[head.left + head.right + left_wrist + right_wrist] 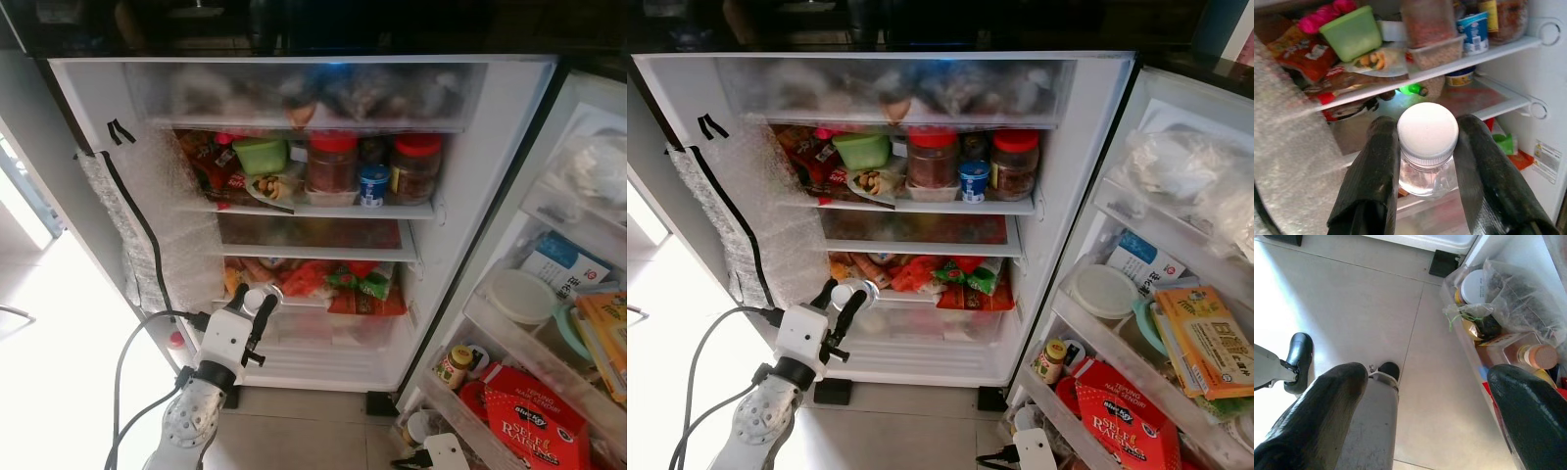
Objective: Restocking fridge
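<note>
Open fridge [490, 196] ahead, door [1176, 323] swung to the right. Left hand [253, 305] raised before the lower shelves, fingers [1374, 171] clamped on a small clear bottle [1427, 147] with a white cap, one finger on each side just under the cap. Bottle held on its side in front of the fridge interior, level with the packed lower shelf [921, 294] and not yet resting on anything. Behind it, red and green packets [343, 282] piled on that shelf. Above, a glass shelf [313, 235] with a tub and packets on it, then a shelf carrying a green tub [260, 155], two red-lidded jars [333, 162], a small blue-and-white cup [372, 184] between them, and wrapped food [269, 186] at the front edge. Bubble wrap [774, 225] lining the left inner wall. Frosted drawer [313, 93] across the top.

Right hand [1430, 416] low beside the door, pointing at the tiled floor [1376, 308], fingers [1322, 411] spread wide apart and gripping nothing. Door racks crowded: a red flour bag [534, 416], a yellow-lidded jar [454, 364], a white lidded bowl [521, 296], cartons [1205, 338] and plastic bags [1185, 176].
</note>
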Tool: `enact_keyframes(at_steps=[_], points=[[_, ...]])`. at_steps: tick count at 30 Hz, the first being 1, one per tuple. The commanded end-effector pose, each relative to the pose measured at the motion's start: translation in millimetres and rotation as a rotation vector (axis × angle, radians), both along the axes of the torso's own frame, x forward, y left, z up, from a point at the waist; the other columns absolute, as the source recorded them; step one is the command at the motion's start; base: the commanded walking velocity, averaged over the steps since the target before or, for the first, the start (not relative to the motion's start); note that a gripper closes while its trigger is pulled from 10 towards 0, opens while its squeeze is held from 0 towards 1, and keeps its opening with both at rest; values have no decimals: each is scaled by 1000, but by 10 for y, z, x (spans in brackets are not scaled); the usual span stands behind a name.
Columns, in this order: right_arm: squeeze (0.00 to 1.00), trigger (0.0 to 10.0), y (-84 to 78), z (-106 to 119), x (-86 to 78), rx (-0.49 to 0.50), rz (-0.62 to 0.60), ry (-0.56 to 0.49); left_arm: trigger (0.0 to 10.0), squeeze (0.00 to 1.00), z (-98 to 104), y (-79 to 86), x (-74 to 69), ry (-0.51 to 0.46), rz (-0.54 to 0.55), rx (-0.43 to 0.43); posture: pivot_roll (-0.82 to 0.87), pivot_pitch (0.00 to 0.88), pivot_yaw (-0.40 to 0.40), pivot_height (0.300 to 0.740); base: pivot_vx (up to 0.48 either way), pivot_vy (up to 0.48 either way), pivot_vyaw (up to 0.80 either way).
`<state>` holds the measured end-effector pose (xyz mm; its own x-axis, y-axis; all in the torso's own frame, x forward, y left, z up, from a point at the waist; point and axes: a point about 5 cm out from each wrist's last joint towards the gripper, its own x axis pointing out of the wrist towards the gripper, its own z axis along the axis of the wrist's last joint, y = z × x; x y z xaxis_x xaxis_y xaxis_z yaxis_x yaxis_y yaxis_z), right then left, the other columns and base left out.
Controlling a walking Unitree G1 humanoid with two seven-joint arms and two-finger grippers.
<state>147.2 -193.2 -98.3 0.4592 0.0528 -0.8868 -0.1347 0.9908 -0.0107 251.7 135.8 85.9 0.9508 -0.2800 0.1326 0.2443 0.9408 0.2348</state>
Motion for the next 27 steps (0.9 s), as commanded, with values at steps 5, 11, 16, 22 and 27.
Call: enact_keyframes(at_steps=[5, 11, 16, 22, 27], points=[[0, 10000, 12, 4, 9, 14, -12, -10, 10000, 0, 97, 51, 33, -4, 13, 40, 52, 0, 0, 740, 0, 0, 0], [0, 10000, 12, 1, 3, 17, -25, -8, 10000, 0, 107, 17, 37, 19, -3, 38, 55, 0, 1, 740, 0, 0, 0], [0, 10000, 16, 0, 2, 17, -25, -7, 10000, 0, 113, 18, 33, 24, -9, 41, 56, 0, 1, 740, 154, 0, 0], [0, 10000, 16, 0, 2, 22, -23, -7, 10000, 0, 118, 15, 39, 24, -8, 45, 57, 0, 0, 740, 289, 0, 0], [0, 10000, 16, 3, 6, 22, -7, -7, 10000, 0, 129, -6, 49, 23, -21, 60, 53, 0, 1, 740, 295, 0, 0]])
